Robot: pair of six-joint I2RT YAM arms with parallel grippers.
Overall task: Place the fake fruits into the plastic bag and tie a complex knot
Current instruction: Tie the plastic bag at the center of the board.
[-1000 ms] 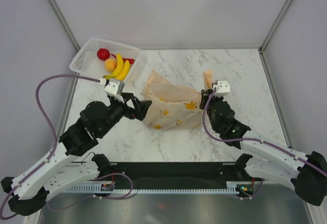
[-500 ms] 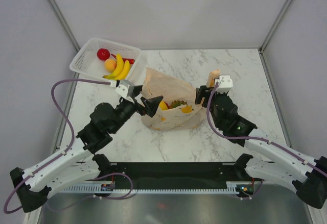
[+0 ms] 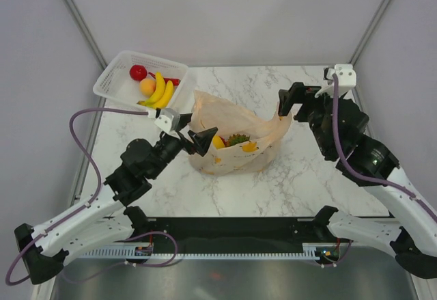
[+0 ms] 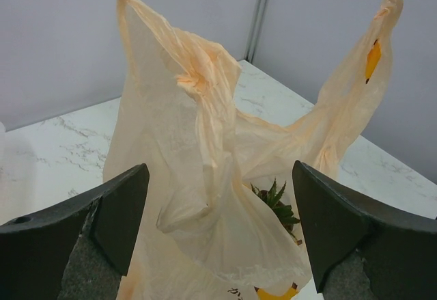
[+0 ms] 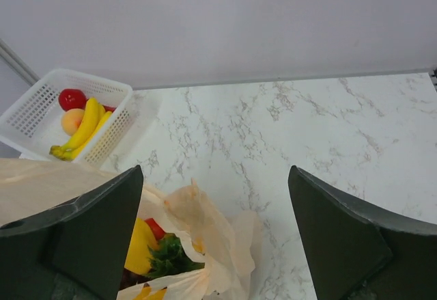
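Note:
The plastic bag (image 3: 235,130) stands open mid-table, with a pineapple (image 3: 237,139) and a yellow fruit (image 3: 218,141) inside. One bag handle (image 4: 193,80) sticks up in the left wrist view, and the pineapple's green crown (image 4: 275,201) shows behind it. My left gripper (image 3: 198,137) is open at the bag's left side, with the bag's folds (image 4: 205,197) in front of its jaws. My right gripper (image 3: 292,100) is open and raised above the bag's right handle (image 3: 282,119), holding nothing. Below it the bag (image 5: 218,245) shows the pineapple (image 5: 141,247) and a red fruit (image 5: 156,227).
A white lattice basket (image 3: 115,76) at the back left holds a red apple (image 3: 138,72), a peach (image 3: 147,85), bananas (image 3: 160,91) and a red chili (image 3: 173,80). It also shows as the basket (image 5: 34,108) in the right wrist view. Walls enclose the marble table (image 3: 307,177).
My right gripper opened, let go of the bag's right handle, and lifted away to the back right. My left gripper moved in against the bag, whose mouth now gapes and shows the fruits.

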